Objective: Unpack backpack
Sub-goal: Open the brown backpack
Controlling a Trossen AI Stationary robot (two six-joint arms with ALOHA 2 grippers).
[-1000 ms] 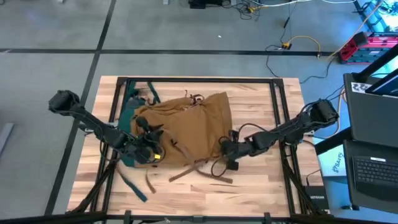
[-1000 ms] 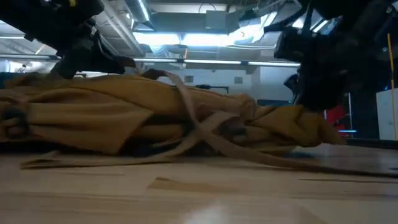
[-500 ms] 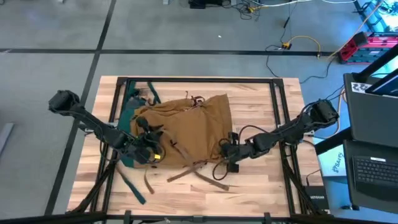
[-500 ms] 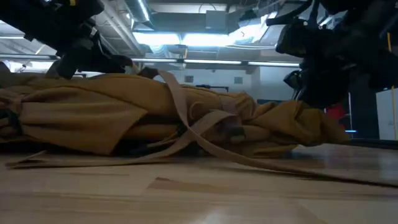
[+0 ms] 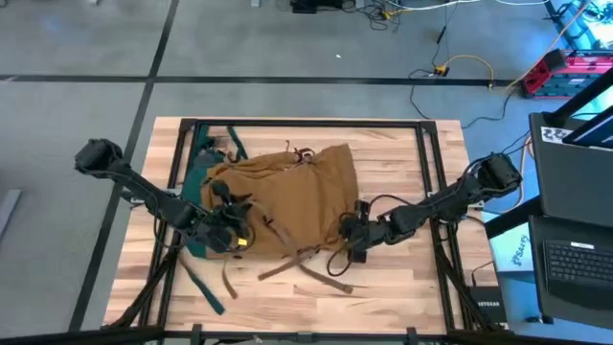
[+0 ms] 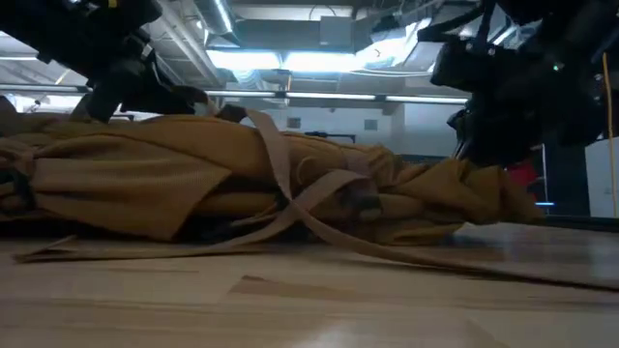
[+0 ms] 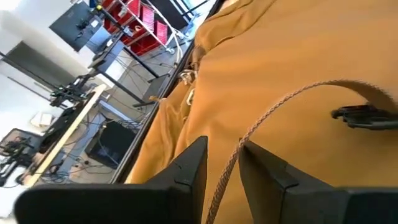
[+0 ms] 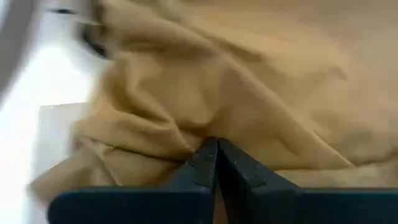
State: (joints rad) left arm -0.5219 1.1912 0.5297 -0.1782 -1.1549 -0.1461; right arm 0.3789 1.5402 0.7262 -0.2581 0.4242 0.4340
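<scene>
Backpack (image 5: 287,201) lies mid-surface. We see the left gripper (image 7: 222,163) open around its braided cord (image 7: 267,118), the right gripper (image 8: 215,163) pinching fabric; close the left, then lift both slowly, apart, opening its mouth.

Bright ceiling strip lights (image 6: 290,60) glare in the dim low view; the right wrist view is blurred.

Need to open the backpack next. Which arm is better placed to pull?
Left, probably. The left pincer is already open around a strap on the backpack; the right pincer is shut at its fabric edge.
</scene>
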